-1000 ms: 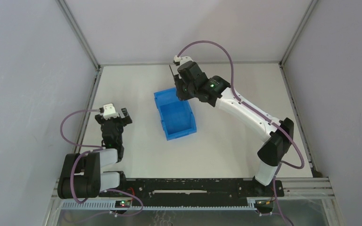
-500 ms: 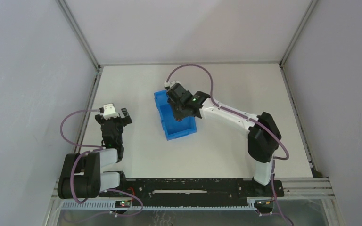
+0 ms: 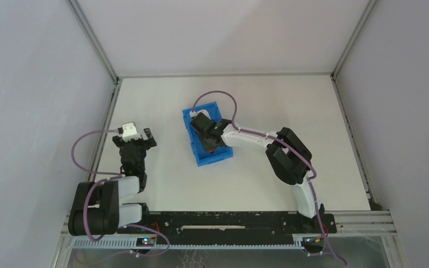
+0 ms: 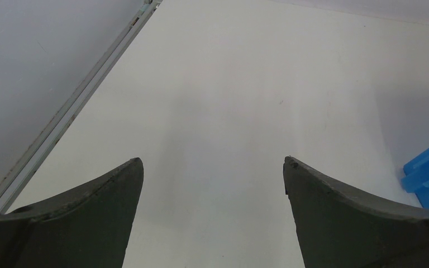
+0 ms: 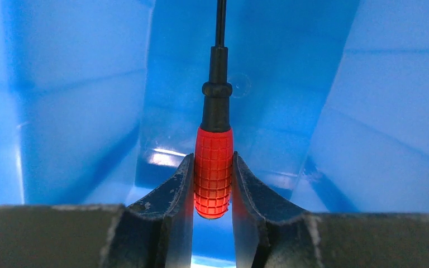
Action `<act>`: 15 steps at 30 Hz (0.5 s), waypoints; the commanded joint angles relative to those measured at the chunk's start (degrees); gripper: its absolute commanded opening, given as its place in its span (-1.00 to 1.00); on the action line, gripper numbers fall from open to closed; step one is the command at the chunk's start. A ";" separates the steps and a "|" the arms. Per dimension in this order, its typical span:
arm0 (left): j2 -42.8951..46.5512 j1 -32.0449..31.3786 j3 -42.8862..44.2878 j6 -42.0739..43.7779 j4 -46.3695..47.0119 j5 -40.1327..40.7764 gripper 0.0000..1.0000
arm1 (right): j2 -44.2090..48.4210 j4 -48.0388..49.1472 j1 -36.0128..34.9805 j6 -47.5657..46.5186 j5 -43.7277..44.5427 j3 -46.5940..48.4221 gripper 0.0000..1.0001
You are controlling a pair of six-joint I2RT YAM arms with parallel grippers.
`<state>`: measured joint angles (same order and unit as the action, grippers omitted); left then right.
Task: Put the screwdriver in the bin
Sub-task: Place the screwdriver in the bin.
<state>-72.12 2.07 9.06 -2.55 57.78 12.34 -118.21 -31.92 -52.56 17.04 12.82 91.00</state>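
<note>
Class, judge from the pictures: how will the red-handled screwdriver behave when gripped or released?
The screwdriver probably resists slipping: its handle is cross-hatched. Likely stiff: the shaft runs straight. Its round handle may roll inside the bin.

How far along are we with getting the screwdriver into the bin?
Pickup looks done: the right tool grips the screwdriver by its red handle. In hand: the tool sits low between the blue walls of the bin, shaft pointing deeper inside. Left: open the tool to release the screwdriver, then withdraw. The left tool is open and empty over the table.
</note>
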 commanded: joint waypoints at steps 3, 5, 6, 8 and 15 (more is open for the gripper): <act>0.14 0.31 2.20 1.14 1.93 0.68 1.00 | -1.17 4.14 -0.19 0.19 1.44 0.49 -0.45; 0.18 0.31 2.19 1.14 1.99 0.67 1.00 | -0.96 4.10 -0.11 0.27 1.34 0.41 -0.39; 0.14 0.31 2.20 1.18 1.96 0.70 1.00 | -0.86 4.00 -0.09 0.32 1.33 0.41 -0.38; 0.14 0.26 2.19 1.14 1.93 0.71 1.00 | -0.29 3.79 -0.20 0.34 1.54 0.33 -0.33; 0.13 0.31 2.20 1.14 1.94 0.70 1.00 | 2.07 3.80 -0.18 0.67 1.74 -0.46 0.11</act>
<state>-72.12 2.07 9.06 -2.52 57.78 12.34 -119.61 -29.65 -52.53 17.12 13.32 90.98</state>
